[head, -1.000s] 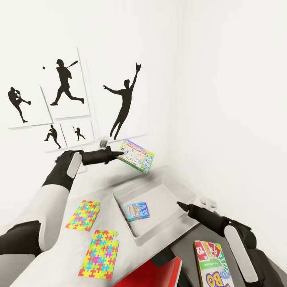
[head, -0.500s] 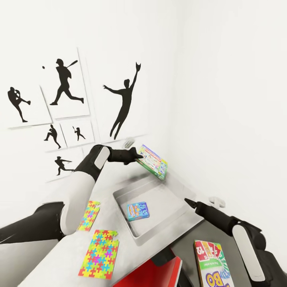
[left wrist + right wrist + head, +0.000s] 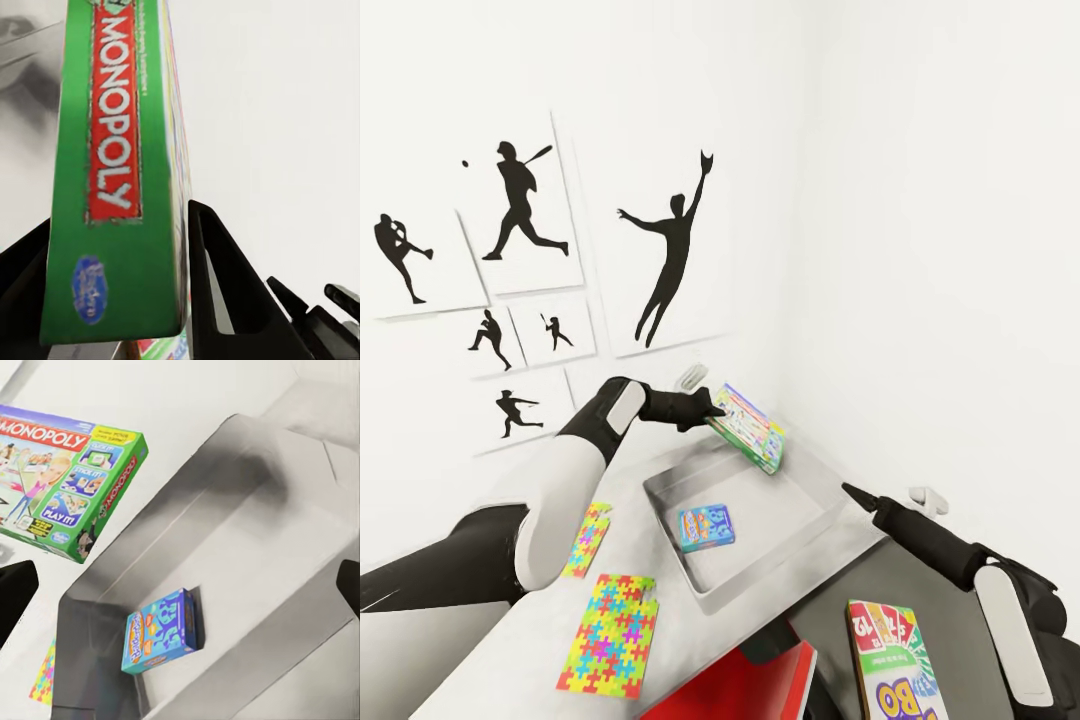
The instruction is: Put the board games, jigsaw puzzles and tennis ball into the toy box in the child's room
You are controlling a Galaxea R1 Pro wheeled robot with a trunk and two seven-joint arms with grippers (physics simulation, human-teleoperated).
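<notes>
My left claw (image 3: pixel 712 411) pinches the green Monopoly board game box (image 3: pixel 751 430) by its near edge, and I hold it in the air, tilted, above the far corner of the pale grey open toy box (image 3: pixel 812 478) that sits on the white table (image 3: pixel 510 640). In the left wrist view the green side of the box, with the red Monopoly stripe (image 3: pixel 112 142), sits between my two black fingers (image 3: pixel 217 277), which press against it from both sides. In the right wrist view the game's printed face (image 3: pixel 60 487) hangs over the tray's far rim (image 3: pixel 247 431).

Inside the toy box a small blue board game box (image 3: pixel 707 527) lies flat on the floor of the tray, near the wall closest to the puzzles; the right wrist view shows it too (image 3: pixel 159 631).

Two flat multicoloured jigsaw puzzles lie on the table beside the toy box: one near me (image 3: pixel 610 634), the other further back (image 3: pixel 587 540), partly hidden by my left forearm.

My right arm reaches forward beside the tray's right side, its claw (image 3: pixel 852 491) just off the tray's corner and holding nothing; I cannot tell from the head view how far its fingers are parted, though in the right wrist view dark finger tips (image 3: pixel 15 592) sit at both edges, spread wide.

A colourful card-game box with red, green and blue panels (image 3: pixel 890 660) lies below my right arm, off the table.
</notes>
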